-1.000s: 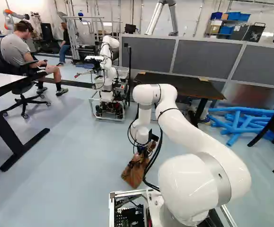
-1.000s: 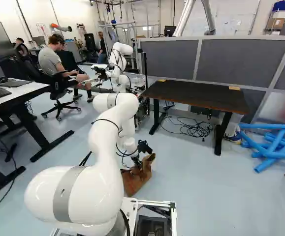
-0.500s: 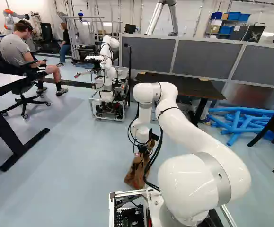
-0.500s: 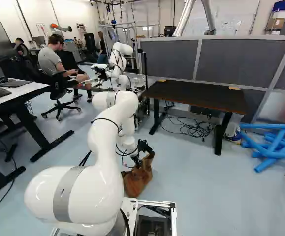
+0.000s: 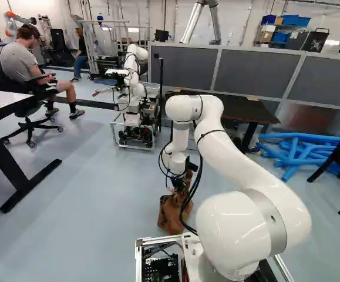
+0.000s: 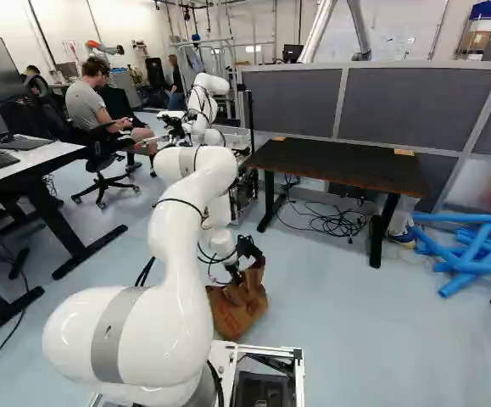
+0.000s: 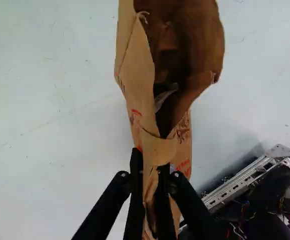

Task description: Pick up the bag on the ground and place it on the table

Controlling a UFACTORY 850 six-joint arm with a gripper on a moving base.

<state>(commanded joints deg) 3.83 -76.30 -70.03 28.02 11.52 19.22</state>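
In the right base view my gripper (image 6: 243, 253) points down at the top of the brown paper bag (image 6: 238, 307). The wrist view shows both fingers of the gripper (image 7: 151, 172) pressing the bag's paper (image 7: 157, 150) between them, from two sides. Ahead of the fingers the bag's mouth gapes, with something pale inside. The bag hangs roughly upright below the gripper; whether its bottom touches the floor I cannot tell. The dark-topped table (image 6: 338, 165) stands beyond the arm, against grey partitions.
Another robot (image 5: 135, 94) stands left of the table. Cables (image 6: 334, 222) lie under the table, and blue tubes (image 6: 474, 250) are on the floor to its right. A white desk (image 5: 5, 108) is at the left. My base's metal frame (image 7: 245, 177) shows near the bag.
The gripper has risen slightly with the bag, which has swung from a slant to more upright. My arm has lifted a little; the base has not moved.
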